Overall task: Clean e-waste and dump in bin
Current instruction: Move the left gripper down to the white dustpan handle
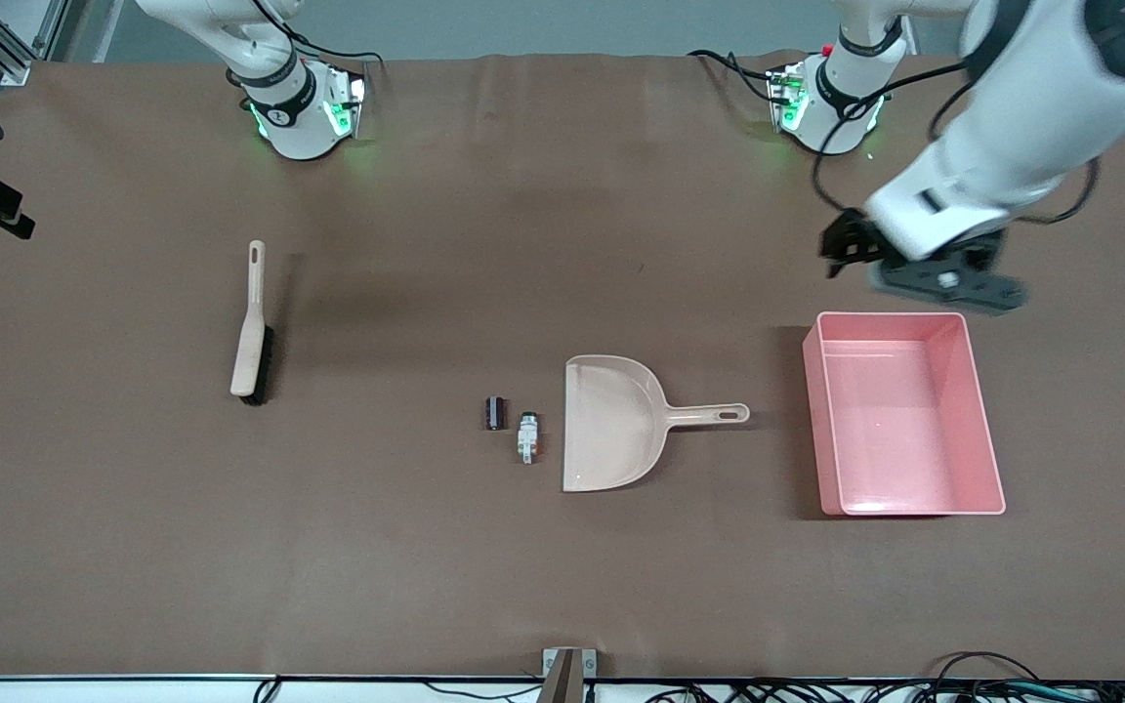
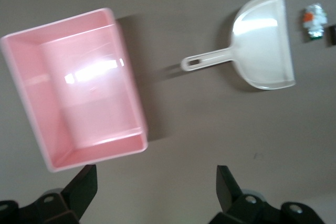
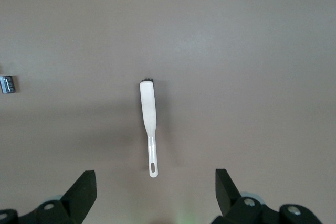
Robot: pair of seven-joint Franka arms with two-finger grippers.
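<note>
The e-waste lies on the brown table beside the dustpan's open mouth: a dark stubby cylinder and a white-grey piece with green and orange bits. The beige dustpan lies flat, its handle pointing at the pink bin. My left gripper hangs open and empty in the air over the table just past the bin's rim nearest the robots. Its wrist view shows the open gripper, the bin, the dustpan and the white-grey piece. My right gripper is open and empty, high over the brush.
A beige brush with dark bristles lies toward the right arm's end of the table. The bin holds nothing that I can see. Cables run along the table edge nearest the front camera.
</note>
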